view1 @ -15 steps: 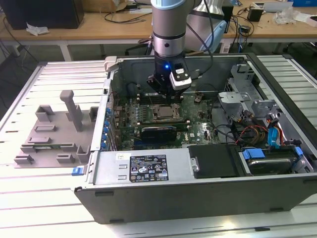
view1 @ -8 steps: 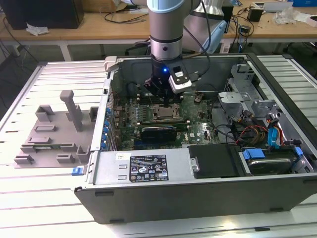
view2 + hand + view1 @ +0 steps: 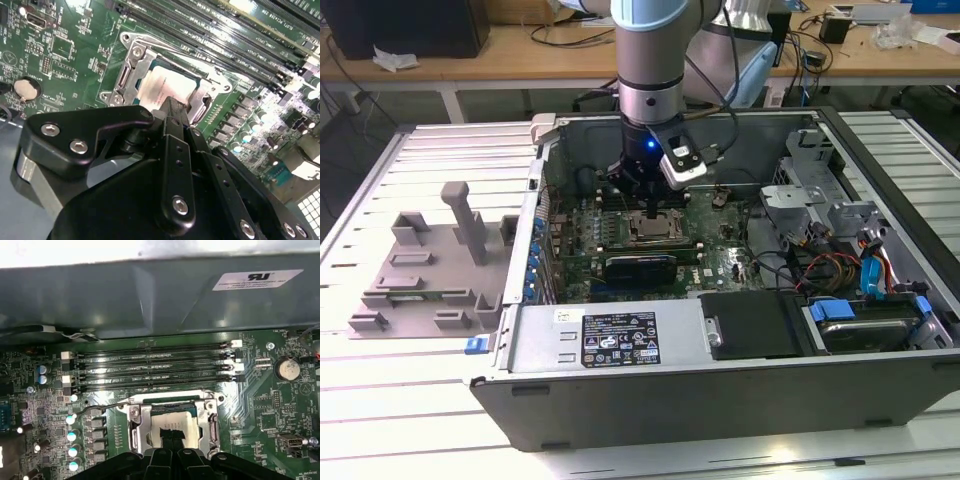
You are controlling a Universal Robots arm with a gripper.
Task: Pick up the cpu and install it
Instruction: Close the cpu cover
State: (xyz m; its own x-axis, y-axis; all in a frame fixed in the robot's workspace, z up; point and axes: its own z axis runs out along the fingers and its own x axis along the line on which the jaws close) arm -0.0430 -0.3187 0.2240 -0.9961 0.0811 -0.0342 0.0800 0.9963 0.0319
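The arm is reaching down into the open case (image 3: 740,395), which is standing on the bench (image 3: 400,400). The tool (image 3: 649,207) is hovering right over the socket (image 3: 651,229) on the motherboard (image 3: 725,255). In both wrist views the cpu (image 3: 162,82) (image 3: 176,421) is lying flat inside the socket frame (image 3: 129,67) (image 3: 136,432), its silver top showing, beside the memory slots (image 3: 150,371). The tool (image 3: 172,104) (image 3: 173,436) is sitting narrow, its fingertips drawn together and meeting the cpu's top near one edge. A grey tray (image 3: 430,275) is resting on the bench at the exterior view's left, well apart from the tool.
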